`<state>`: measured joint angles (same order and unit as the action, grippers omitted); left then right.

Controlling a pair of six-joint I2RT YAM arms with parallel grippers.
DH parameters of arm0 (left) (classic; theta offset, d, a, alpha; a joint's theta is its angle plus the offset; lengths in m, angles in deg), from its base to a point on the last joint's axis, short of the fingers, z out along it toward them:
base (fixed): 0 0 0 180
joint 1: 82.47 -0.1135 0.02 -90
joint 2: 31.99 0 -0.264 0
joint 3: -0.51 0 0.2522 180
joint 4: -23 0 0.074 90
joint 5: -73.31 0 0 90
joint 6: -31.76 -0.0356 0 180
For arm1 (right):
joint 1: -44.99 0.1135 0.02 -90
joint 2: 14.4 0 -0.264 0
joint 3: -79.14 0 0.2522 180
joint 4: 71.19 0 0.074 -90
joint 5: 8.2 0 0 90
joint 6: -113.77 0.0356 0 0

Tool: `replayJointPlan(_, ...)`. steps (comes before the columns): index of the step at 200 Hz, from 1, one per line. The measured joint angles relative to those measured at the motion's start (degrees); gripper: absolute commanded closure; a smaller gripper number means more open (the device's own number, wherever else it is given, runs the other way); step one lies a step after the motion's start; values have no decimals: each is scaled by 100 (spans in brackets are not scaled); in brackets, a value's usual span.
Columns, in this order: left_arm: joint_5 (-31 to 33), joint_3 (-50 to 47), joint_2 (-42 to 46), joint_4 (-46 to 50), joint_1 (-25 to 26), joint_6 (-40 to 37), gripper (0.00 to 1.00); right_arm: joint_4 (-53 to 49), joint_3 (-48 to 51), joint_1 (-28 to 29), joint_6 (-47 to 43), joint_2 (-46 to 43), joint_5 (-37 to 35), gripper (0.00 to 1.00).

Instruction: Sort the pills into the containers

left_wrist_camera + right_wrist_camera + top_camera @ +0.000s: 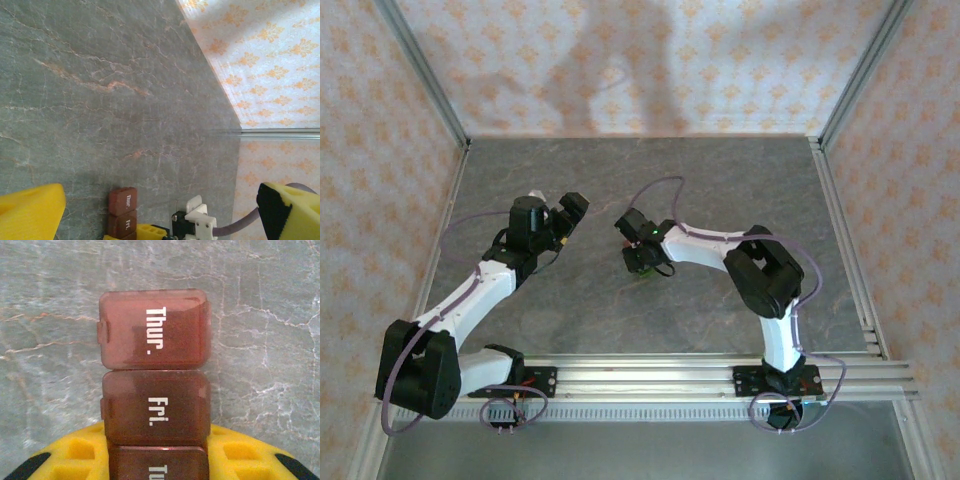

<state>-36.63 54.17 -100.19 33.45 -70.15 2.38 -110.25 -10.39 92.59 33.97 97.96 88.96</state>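
Our right hand is clenched on the containers: in the right wrist view its yellow fingers press against both sides of the reddish-brown strip, at the box below the one marked "Fri.". Beyond the fingers, the "Fri." box and then the "Thur." box reach out over the grey marbled table, both with their lids down. A third lid nearest the hand shows only the letters "Tu". From above, we see this hand near the middle of the table, with a small speck of green just beneath it. Our left hand sits to the left of it and slightly farther back, released, with its yellow fingers spread wide apart. In the left wrist view the containers lie between those fingers, down on the table. Patterned walls close the table in on the left, right and far sides.
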Motion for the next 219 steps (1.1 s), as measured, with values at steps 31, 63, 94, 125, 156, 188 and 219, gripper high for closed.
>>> replayJointPlan(31, -184, 0, 46, -103, 13, 271, 2, -17, 0, -2, -50, -503, 393, 77)
replayJointPlan(63, -243, 0, 68, -269, 273, 564, 2, 136, -55, -2, -48, -894, 822, 77)
replayJointPlan(94, -262, 0, 70, -481, 577, 817, 2, 295, -85, -2, 61, -935, 1084, 78)
replayJointPlan(125, -260, 0, 70, -542, 706, 914, 2, 409, -85, -2, 214, -935, 1200, 80)
replayJointPlan(156, -256, 0, 68, -564, 748, 1005, 2, 481, -85, -2, 332, -935, 1244, 80)
replayJointPlan(188, -254, 0, 68, -688, 833, 1045, 2, 538, -85, -7, 424, -935, 1298, 80)
replayJointPlan(219, -254, 0, 17, -791, 872, 1058, 2, 599, -85, -7, 507, -935, 1353, 80)
